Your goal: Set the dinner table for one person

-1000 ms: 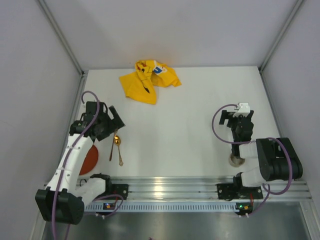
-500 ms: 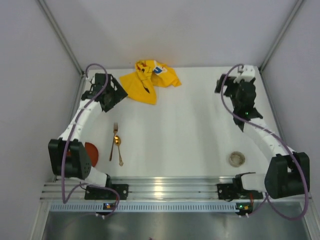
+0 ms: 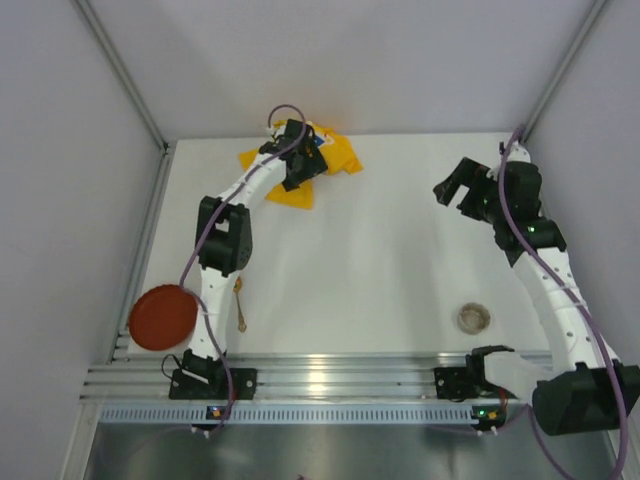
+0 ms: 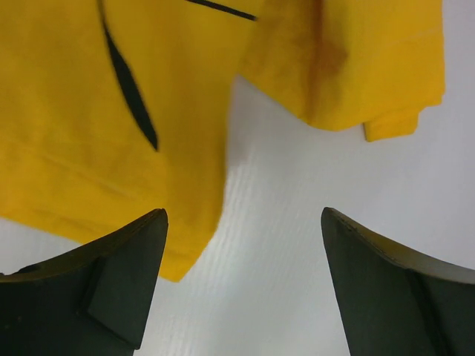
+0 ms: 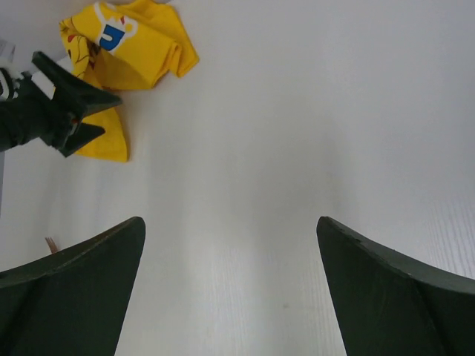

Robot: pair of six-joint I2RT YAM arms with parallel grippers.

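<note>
The white dinner table (image 3: 380,250) fills the top view. A crumpled yellow cartoon-print cloth (image 3: 330,152) lies at its far middle. My left gripper (image 3: 303,163) is over the cloth's near edge. In the left wrist view it (image 4: 243,215) is open and empty, with the cloth (image 4: 89,111) just ahead and bare table between the fingers. My right gripper (image 3: 456,194) is open and empty above the far right of the table. Its wrist view (image 5: 228,221) shows bare table, with the cloth (image 5: 126,44) and the left gripper (image 5: 63,107) far off.
A red plate (image 3: 163,317) sits at the near left, overhanging the table edge. Gold cutlery (image 3: 240,303) lies beside it, partly hidden by the left arm. A small round glass (image 3: 473,318) stands at the near right. Grey walls close in the table.
My left arm has swung from the far left to the cloth's near edge, uncovering the whole red plate. My right gripper has risen and turned left.
</note>
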